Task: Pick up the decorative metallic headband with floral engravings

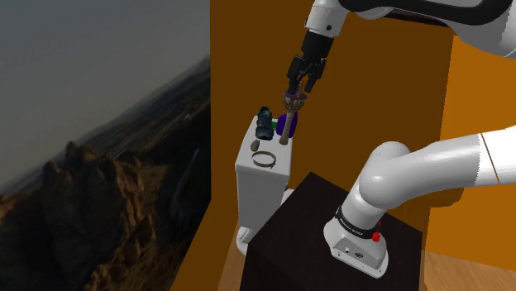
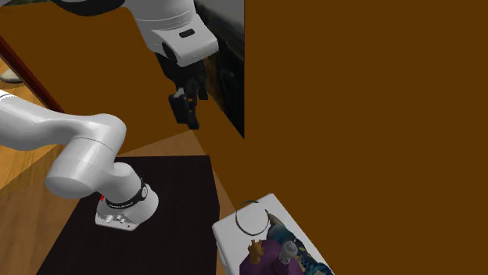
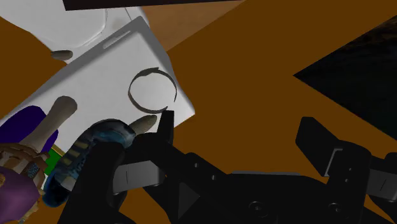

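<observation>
1. The white arm rises from its base on the dark stand (image 1: 289, 223), bends at a thick elbow and runs across the top of the shoulder view. Its wrist turns downward in front of the brown wall (image 2: 360, 94).
2. The hand (image 1: 299, 87) hangs well above the white tabletop (image 1: 248, 178) and touches nothing.
3. In the wrist view its two black fingers (image 3: 167, 124) stand wide apart with nothing between them, so the hand is open and empty.
4. The headband (image 3: 172, 95), a thin grey ring with a gap, lies flat on the tabletop below the hand. It sits just beyond one fingertip and apart from it.
5. A teal striped object (image 3: 95, 143) and a purple item (image 3: 25, 124) crowd the tabletop's other end, beside the same finger.
6. A red button (image 1: 376, 237) sits on the arm's base; a small dark mark beside it is too small to read.
</observation>
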`<state>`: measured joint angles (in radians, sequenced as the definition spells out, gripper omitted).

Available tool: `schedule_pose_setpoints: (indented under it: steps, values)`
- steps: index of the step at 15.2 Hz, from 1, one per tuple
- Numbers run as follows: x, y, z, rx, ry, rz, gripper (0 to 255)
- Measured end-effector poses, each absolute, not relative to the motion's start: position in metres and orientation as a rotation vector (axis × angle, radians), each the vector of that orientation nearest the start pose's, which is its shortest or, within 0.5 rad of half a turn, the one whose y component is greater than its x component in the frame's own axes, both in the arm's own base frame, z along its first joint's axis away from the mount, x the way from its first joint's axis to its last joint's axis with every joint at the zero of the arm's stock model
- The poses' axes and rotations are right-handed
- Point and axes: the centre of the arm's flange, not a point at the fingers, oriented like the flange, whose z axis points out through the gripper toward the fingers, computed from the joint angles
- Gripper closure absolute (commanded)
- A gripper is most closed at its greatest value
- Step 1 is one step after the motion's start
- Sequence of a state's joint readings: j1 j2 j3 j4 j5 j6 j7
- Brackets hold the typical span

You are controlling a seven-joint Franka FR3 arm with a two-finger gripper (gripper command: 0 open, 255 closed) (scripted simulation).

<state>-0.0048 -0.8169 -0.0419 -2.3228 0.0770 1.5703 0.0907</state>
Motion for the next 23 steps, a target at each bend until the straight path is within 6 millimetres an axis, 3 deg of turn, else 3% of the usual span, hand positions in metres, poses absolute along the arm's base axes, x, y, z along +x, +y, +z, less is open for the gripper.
schedule_pose_setpoints:
  steps: [2,7,23]
  values:
    - [0.303,-0.011,0.611,-3.026,0.185,-0.088,0]
    - [0.330,-0.016,0.560,-3.034,0.175,-0.050,0]
    - [0.415,-0.029,0.361,-3.056,0.138,0.082,0]
